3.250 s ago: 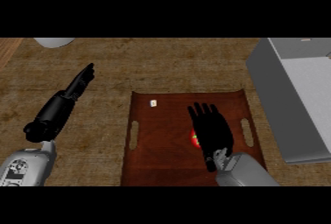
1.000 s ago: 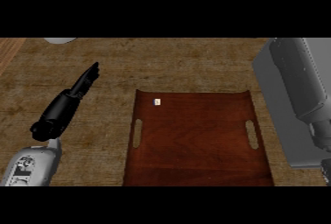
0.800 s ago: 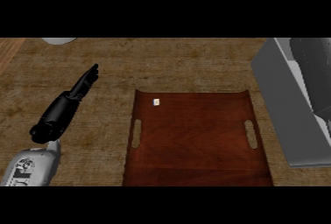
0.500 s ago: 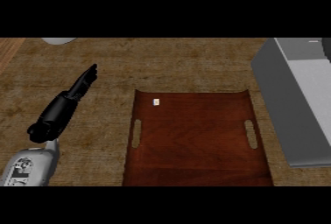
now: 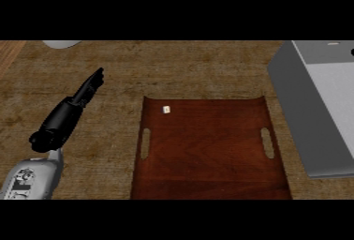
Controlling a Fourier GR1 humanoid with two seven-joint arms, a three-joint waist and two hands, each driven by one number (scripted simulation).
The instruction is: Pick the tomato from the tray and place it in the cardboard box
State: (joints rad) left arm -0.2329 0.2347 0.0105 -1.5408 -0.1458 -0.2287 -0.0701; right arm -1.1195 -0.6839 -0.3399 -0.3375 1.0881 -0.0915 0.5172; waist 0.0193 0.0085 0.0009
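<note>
No tomato is showing on the tray (image 5: 207, 154) at centre, so it is probably lying in the grey box (image 5: 321, 108) at right, while the left hand (image 5: 86, 89) is resting straight-fingered at upper left and the right hand is sitting out of frame.

Single head view, steeply down, tray (image 5: 207, 154) central

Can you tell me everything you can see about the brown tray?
The tray is a dark reddish-brown rectangle that looks like polished wood. It lies flat on the rough brown counter, in the lower middle of the view. It has a slot handle cut near each long side. A tiny white tag sits near its top left corner. No tomato is on it, and no hand touches it.
</note>
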